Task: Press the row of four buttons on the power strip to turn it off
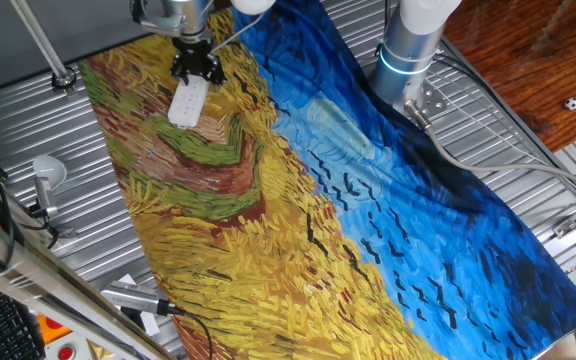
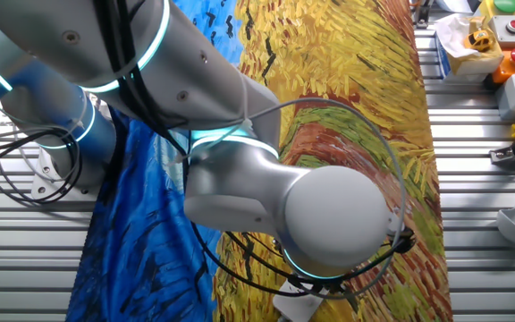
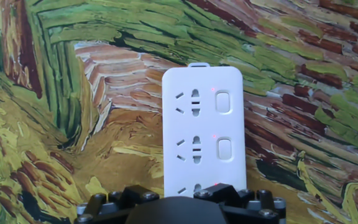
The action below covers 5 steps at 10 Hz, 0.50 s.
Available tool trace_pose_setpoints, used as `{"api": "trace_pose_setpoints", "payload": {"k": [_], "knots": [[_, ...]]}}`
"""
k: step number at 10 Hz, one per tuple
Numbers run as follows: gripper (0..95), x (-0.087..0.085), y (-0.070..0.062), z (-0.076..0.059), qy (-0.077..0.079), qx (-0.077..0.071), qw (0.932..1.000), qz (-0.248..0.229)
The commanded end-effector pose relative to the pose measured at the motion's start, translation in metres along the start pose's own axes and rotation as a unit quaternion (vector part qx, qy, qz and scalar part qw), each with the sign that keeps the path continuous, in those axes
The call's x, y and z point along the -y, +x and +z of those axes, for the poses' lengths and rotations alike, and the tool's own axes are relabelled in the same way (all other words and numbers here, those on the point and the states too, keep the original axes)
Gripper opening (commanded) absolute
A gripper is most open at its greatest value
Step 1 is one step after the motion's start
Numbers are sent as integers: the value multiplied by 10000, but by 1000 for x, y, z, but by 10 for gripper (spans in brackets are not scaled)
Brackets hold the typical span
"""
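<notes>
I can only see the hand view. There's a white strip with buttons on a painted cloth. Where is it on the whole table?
Observer: In one fixed view the power strip lies near one far end of the long painted cloth, on the yellow part.
Operator: Is the robot close to it?
Observer: Yes. The gripper hangs right over one end of the strip. I can't tell if its fingers are open.
Operator: What does the other camera show?
Observer: Mostly the big silver arm, which blocks nearly all of the strip; only a white corner peeks out beneath it.
Operator: Anything else around?
Observer: Off the cloth's side, some coloured buttons sit on the metal table.
</notes>
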<state>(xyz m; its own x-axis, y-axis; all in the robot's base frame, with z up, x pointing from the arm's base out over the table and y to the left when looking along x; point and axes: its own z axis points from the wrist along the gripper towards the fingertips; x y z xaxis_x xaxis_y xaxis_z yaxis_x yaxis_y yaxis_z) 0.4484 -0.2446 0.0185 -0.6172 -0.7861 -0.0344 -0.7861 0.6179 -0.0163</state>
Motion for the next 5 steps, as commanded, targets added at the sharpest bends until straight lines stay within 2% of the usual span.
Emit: {"api": "trace_pose_setpoints", "payload": {"k": [1,3,4,5], "knots": [[760,1,0,-8,-3,-66,10000,-10],[760,2,-2,-20,-37,-78,10000,-35],[950,2,-6,-26,-59,-71,9999,-67],[950,1,-11,-27,-77,-44,9999,-51]]}}
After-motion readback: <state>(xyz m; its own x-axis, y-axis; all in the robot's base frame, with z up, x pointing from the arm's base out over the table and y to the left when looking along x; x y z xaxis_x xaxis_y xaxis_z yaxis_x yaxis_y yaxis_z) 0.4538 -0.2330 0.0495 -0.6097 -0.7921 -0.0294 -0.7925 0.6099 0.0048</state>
